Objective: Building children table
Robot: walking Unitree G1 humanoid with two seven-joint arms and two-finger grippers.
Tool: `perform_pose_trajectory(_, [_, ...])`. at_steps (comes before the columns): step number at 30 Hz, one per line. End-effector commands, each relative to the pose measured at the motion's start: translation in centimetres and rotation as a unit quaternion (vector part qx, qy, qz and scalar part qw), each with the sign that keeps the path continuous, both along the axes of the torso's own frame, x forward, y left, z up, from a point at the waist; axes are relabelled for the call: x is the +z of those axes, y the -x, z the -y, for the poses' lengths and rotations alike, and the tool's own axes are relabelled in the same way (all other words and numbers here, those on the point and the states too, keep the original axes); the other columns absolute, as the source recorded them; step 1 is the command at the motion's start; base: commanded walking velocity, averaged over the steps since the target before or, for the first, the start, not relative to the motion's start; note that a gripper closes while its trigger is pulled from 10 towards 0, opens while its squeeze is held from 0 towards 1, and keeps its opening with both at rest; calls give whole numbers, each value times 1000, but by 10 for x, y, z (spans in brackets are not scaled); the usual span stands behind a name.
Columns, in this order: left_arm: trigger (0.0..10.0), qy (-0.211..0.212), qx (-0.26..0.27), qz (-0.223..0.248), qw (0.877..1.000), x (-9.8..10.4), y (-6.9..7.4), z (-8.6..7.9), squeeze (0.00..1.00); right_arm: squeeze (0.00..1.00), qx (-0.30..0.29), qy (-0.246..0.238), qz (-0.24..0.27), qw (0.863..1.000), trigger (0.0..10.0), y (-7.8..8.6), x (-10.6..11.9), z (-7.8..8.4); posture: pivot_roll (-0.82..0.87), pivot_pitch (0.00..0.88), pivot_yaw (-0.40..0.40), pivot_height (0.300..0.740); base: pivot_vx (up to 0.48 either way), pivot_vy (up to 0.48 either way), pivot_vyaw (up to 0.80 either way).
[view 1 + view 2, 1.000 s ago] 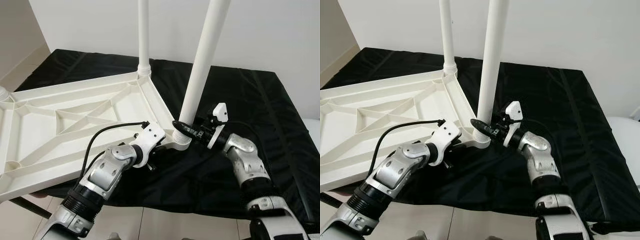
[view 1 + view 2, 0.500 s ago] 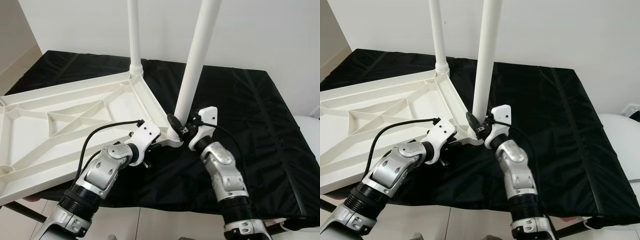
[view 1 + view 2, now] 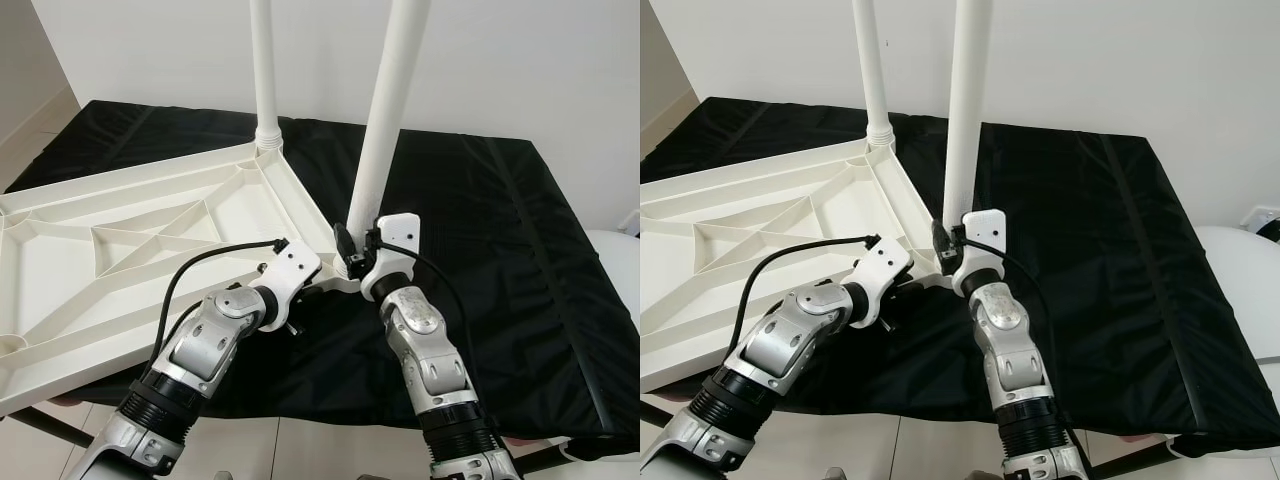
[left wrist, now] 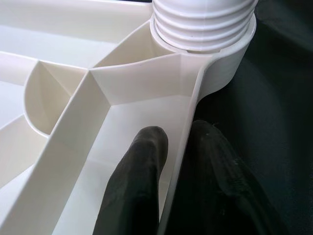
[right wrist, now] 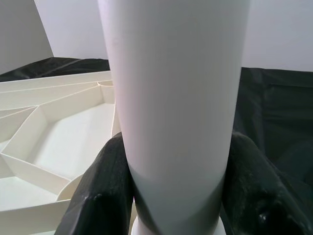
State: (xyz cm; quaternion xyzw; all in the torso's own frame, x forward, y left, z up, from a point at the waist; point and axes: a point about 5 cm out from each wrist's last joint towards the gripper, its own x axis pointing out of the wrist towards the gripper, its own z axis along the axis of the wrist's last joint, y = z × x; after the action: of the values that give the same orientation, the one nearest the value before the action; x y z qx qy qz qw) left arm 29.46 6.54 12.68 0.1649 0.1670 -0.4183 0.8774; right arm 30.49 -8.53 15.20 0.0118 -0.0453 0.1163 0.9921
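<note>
The black-covered desk (image 3: 480,230) is spanning the middle of the head views, carrying the upturned white tabletop (image 3: 130,250) at the left of frame. Two white legs are standing up from it: the far leg (image 3: 264,70) at top centre, the near leg (image 3: 385,130) beside it. The right tool (image 5: 176,191) is clamping the near leg low down, plain in its wrist view. The left tool (image 4: 178,171) is pinching the tabletop's rim near the threaded socket (image 4: 203,24), which the head views are hiding.

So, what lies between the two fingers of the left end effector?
The tabletop's rim wall, one finger each side, as the left wrist view shows.
</note>
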Motion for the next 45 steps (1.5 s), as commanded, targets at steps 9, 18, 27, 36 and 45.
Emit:
perform_pose_trajectory(9, [10000,17,-46,-19,999,-3,13,14,0,1000,-54,-50,-72,995,10000,7,-22,-2,2,30,-22,740,0,0,0])
perform_pose_trajectory(18, [10000,16,-42,-18,999,-3,11,12,0,1000,-6,-52,-56,997,10000,11,-23,13,-2,28,-20,740,0,0,0])
perform_pose_trajectory(27, [10000,13,-36,-17,999,-3,8,10,0,0,63,-41,-34,997,10000,24,-27,32,-16,26,-10,740,0,0,0])
perform_pose_trajectory(36, [10000,-2,-26,-17,1000,-6,2,7,0,0,139,-53,-5,989,10000,46,-20,59,-37,15,8,740,0,0,0])
perform_pose_trajectory(45, [10000,-9,-33,-12,999,-7,-4,6,0,0,256,-68,-80,961,10000,81,-35,93,-62,9,27,740,0,0,0])
